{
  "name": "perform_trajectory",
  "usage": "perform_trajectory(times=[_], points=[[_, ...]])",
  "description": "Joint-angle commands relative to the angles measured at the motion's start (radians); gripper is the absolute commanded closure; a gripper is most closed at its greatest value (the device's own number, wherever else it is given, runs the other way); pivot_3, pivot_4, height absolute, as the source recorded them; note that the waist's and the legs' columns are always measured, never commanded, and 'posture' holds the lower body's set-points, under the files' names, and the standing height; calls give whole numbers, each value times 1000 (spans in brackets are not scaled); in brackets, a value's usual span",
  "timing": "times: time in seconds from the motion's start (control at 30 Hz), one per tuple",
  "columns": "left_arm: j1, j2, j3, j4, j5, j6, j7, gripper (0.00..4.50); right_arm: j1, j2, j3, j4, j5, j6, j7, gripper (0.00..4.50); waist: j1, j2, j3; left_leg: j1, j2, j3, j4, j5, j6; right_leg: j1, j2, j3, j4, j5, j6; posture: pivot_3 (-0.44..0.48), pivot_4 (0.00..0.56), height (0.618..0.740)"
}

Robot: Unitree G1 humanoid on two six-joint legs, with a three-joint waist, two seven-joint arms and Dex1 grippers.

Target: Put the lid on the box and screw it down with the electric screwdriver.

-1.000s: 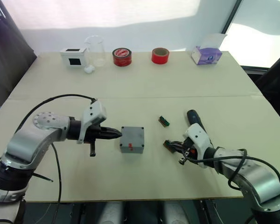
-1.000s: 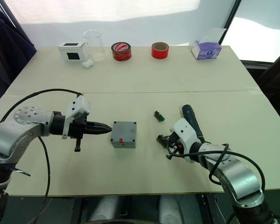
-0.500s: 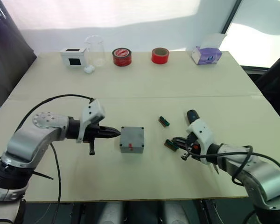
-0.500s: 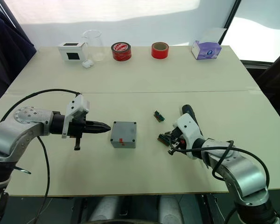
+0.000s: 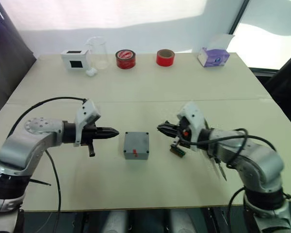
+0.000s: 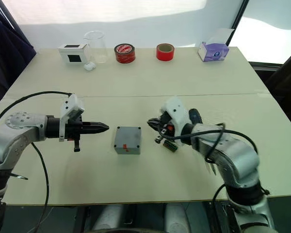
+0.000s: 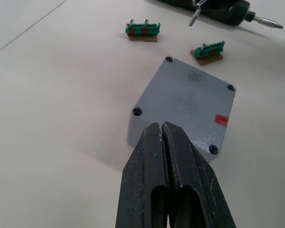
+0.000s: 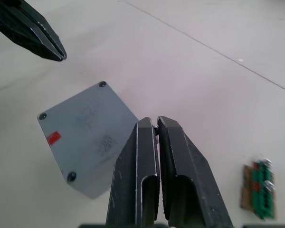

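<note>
Box (image 5: 136,145) sits mid-frame between both pressed-together, empty tools, left tool (image 5: 114,131) slightly nearer than right tool (image 5: 161,128).

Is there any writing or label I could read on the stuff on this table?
Nothing can be read.
Grey box: faint embossed marks on top and a plain red sticker, too blurred to read.
Red tape roll: print too small to read.
Purple tissue box: print too small to read.
</note>
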Motion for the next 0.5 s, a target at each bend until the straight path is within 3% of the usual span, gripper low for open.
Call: perform_trajectory(times=[0.03,0.5], points=[[9,6,51,-64,-32,15,33,4500,-20,11,19,2,-11,-48,1,4391,1,0,0,0,0,0,0,0,0,0,0,0,0,0,0,0,150,740],[34,8,54,-92,-66,28,87,4500,-10,16,92,77,-59,-124,9,4391,-2,0,0,0,0,0,-1,0,0,0,0,0,0,0,0,0,150,740]])
